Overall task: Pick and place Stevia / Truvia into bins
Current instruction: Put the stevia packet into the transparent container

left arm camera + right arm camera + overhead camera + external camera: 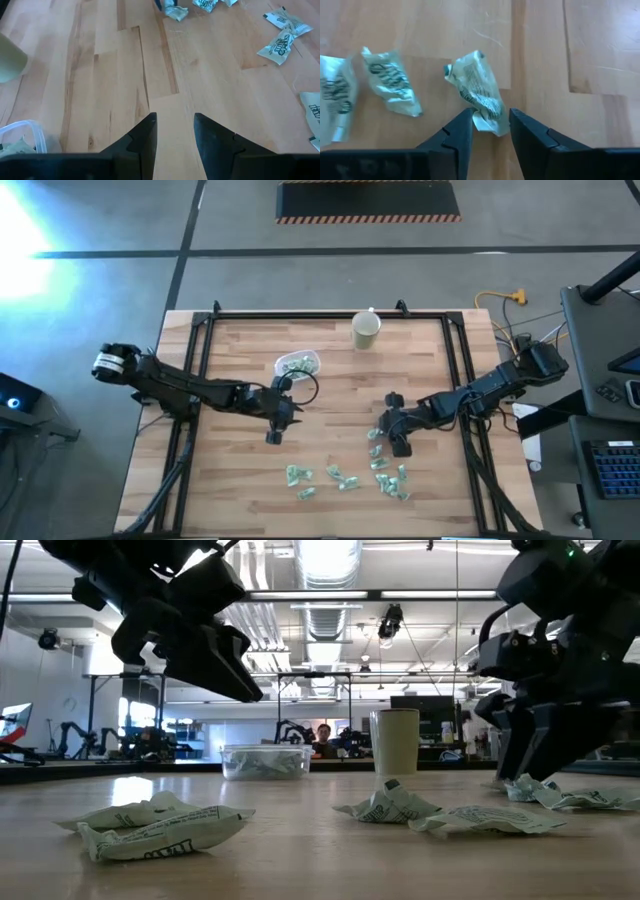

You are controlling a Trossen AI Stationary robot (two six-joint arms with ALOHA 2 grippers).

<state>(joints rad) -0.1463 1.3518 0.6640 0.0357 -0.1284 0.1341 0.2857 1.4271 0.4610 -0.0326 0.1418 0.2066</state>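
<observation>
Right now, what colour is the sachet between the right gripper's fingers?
The sachet is white and pale green with dark print, clearest in the right wrist view.

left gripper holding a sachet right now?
No. In the left wrist view the left gripper stands open over bare wood, nothing between its fingers; the nearest sachets lie well beyond it.

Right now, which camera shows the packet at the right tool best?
The right wrist view: the packet lies near mid-frame, one end between the right tool fingers. The high view shows a speck by the tool; the low view shows it small; the left wrist view misses it.
</observation>
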